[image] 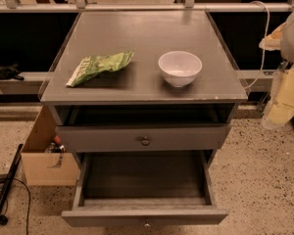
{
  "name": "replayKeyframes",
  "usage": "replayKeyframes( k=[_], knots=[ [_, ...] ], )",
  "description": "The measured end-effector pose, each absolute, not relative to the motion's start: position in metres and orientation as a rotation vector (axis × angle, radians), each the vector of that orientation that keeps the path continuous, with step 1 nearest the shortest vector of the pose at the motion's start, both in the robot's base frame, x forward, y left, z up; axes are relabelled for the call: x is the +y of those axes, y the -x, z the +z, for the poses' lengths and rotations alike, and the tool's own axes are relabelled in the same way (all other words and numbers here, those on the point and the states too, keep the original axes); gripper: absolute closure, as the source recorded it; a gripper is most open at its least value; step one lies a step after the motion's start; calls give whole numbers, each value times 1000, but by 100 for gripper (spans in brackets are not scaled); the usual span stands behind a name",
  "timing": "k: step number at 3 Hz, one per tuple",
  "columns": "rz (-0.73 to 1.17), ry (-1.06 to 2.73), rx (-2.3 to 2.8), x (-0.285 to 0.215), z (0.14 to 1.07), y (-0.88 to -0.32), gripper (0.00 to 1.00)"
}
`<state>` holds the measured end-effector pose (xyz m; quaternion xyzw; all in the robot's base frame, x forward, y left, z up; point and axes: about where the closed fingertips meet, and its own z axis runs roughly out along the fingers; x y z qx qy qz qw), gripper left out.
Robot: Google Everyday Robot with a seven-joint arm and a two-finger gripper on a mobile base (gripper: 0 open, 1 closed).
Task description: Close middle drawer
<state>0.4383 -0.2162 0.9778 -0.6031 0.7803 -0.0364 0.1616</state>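
The grey cabinet (142, 89) fills the middle of the camera view. The middle drawer (144, 215) is pulled far out at the bottom of the view. Its inside looks empty, and its small round knob (147, 224) is just above the picture's lower edge. Above it, the top drawer (88, 138) with its own knob (145, 141) stands out a little, with a dark gap under the cabinet top. My gripper is in view as a pale blurred shape (291, 33) at the right edge.
A green crisp bag (99, 66) and a white bowl (180, 67) sit on the cabinet top. An open cardboard box (44, 160) stands on the floor at the left, next to a black bar and cable (5, 190). My yellowish gripper is at the right.
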Motion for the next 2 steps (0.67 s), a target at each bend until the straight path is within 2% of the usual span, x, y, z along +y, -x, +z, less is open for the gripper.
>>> replayKeyframes(
  k=[1, 2],
  knots=[
    [-106, 1719, 2225, -216, 978, -438, 0],
    [-13, 1660, 2203, -214, 971, -430, 0]
  ],
)
